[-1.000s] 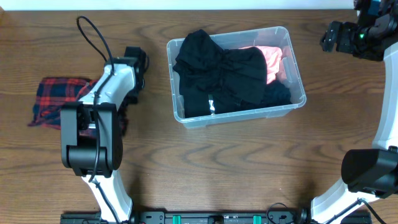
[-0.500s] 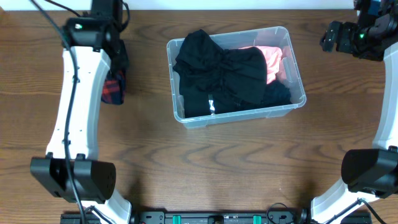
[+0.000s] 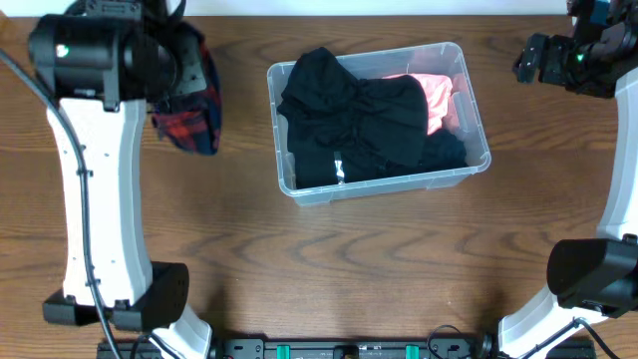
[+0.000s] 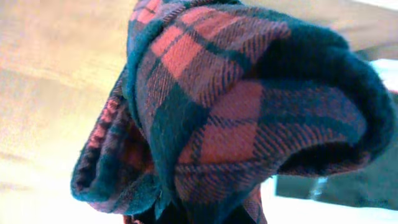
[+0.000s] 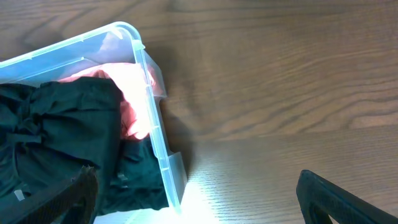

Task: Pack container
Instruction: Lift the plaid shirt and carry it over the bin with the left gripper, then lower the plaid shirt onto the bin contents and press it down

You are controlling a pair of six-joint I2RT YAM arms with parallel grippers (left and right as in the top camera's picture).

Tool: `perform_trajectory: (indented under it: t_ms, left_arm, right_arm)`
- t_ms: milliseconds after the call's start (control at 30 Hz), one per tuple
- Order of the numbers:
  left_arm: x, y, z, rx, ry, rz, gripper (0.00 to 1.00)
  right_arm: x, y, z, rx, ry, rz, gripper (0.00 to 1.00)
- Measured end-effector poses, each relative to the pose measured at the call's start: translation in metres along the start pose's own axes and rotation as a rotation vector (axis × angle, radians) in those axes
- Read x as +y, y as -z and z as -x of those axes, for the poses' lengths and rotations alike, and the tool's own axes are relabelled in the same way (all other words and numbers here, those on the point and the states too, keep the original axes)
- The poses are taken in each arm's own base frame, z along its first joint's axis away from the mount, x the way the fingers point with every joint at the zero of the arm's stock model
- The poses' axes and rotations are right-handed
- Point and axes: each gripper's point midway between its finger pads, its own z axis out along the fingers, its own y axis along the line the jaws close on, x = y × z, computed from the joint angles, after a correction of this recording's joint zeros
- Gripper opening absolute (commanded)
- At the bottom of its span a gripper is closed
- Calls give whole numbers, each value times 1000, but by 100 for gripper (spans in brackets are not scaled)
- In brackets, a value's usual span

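The clear plastic container (image 3: 478, 112) stands at the table's back centre. It holds black garments (image 3: 349, 120) and a pink garment (image 3: 437, 95). My left gripper is shut on a red and dark plaid garment (image 3: 192, 108), which hangs in the air left of the container. In the left wrist view the plaid garment (image 4: 236, 106) fills the frame and hides the fingers. My right gripper (image 3: 528, 60) is open and empty at the back right, beside the container. The right wrist view shows its fingers (image 5: 339, 199) wide apart above the table just right of the container.
The wooden table (image 3: 329, 259) stretches in front of the container. My raised left arm (image 3: 95, 179) spans the left side. The table's back edge lies just behind the container.
My left arm has lifted the plaid garment off the table's left side and carried it up, back and slightly right toward the container. My right arm has not moved.
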Motion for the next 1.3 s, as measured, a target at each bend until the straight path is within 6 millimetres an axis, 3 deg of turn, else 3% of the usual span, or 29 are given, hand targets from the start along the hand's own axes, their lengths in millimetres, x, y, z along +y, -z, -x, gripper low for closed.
perform_trajectory:
  t_ms: [200, 533, 667, 1100, 1300]
  left_arm:
    - [-43, 34, 5, -93, -53, -141, 6]
    - [-118, 52, -27, -49, -141, -327, 6]
    - [-132, 57, -36, -32, -132, -358, 6]
    - [-149, 61, -48, 16, -24, -383, 6]
    - [-166, 35, -55, 82, -14, -354, 6]
  right_arm:
    - [0, 0, 0, 0, 0, 0, 99]
    - [0, 0, 0, 0, 0, 0, 99]
    - [0, 0, 0, 0, 0, 0, 99]
    - [0, 0, 0, 0, 0, 0, 99]
    - [0, 0, 0, 0, 0, 0, 99]
